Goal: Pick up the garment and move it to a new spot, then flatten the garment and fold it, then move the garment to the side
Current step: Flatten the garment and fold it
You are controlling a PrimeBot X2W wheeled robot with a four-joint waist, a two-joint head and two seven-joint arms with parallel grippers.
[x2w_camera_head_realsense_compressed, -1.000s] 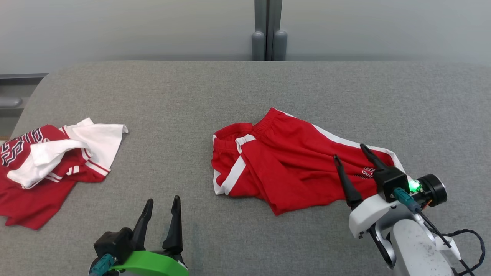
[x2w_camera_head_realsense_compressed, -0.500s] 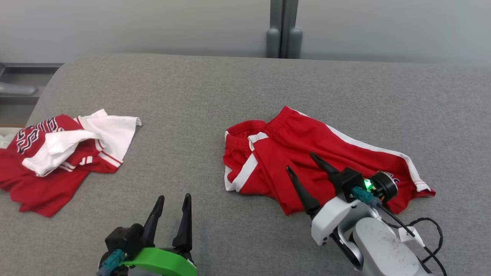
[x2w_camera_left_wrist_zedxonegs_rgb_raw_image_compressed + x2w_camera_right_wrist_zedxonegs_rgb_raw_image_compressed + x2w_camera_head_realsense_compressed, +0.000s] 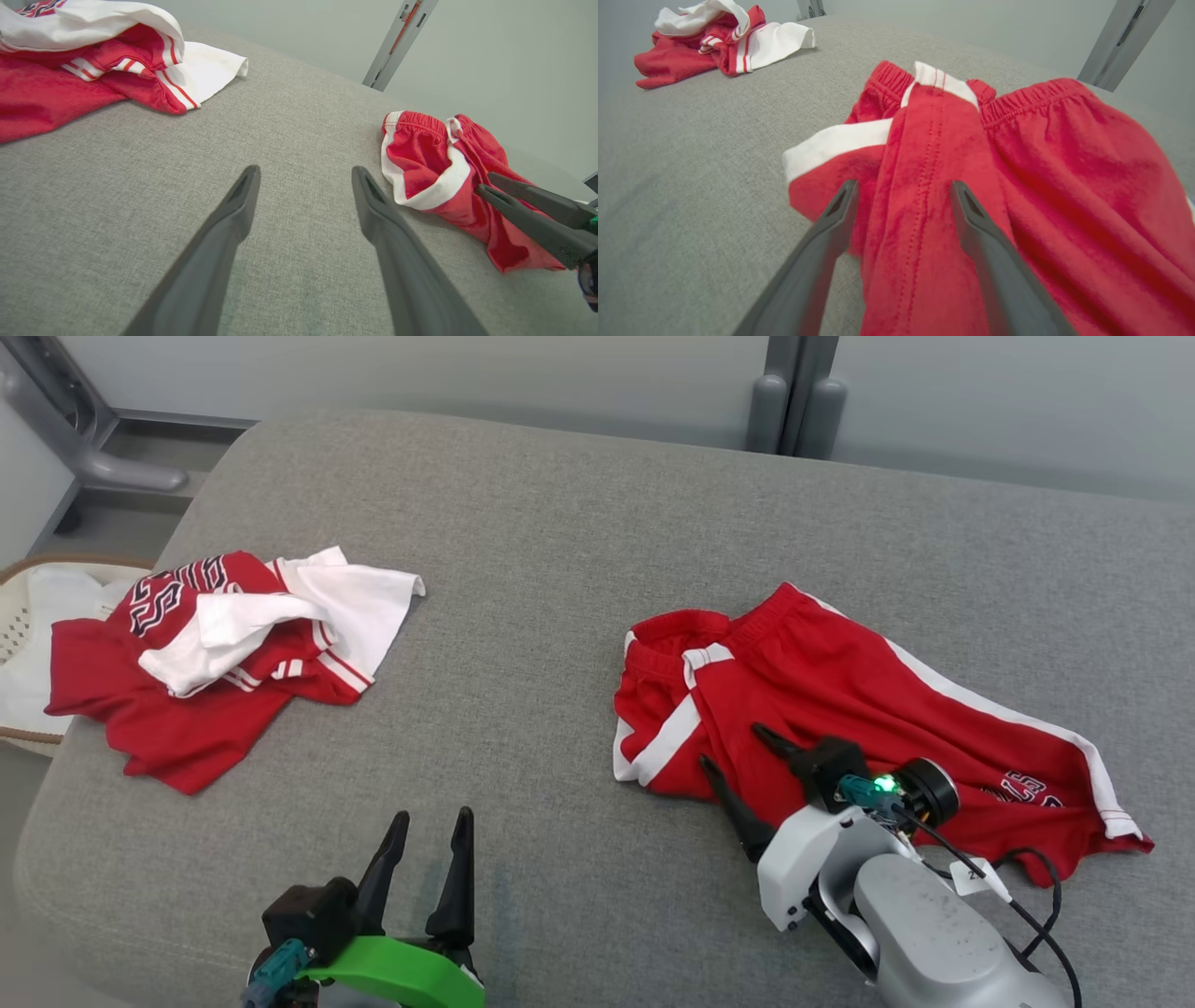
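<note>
Reaching from the pad's near edge, left of its middle: left gripper, fingers upright in the head view and spread apart, nothing between them. Its wrist view shows bare grey pad beneath the tips. Arm cut off by the frame's bottom edge.

Reaching over the pad's near right part: right gripper, pale forearm slanting in from the lower right, fingers angled up-left and set wide. In its own view the two fingers straddle a raised red fold. Whether the tips touch cloth cannot be told. The left wrist view catches this gripper low at the cloth's near side.

Shorts, red with white side stripes: crumpled on the pad's right half, waistband toward the pad's middle, one leg trailing to the right. They lie directly under the right gripper and well apart from the left one.

Jersey, red and white, heaped at the pad's left edge. Basket just beyond that edge, cut off by the frame.

Obscured: the right forearm covers part of the shorts' near hem. The print on the right leg is too small to read.
</note>
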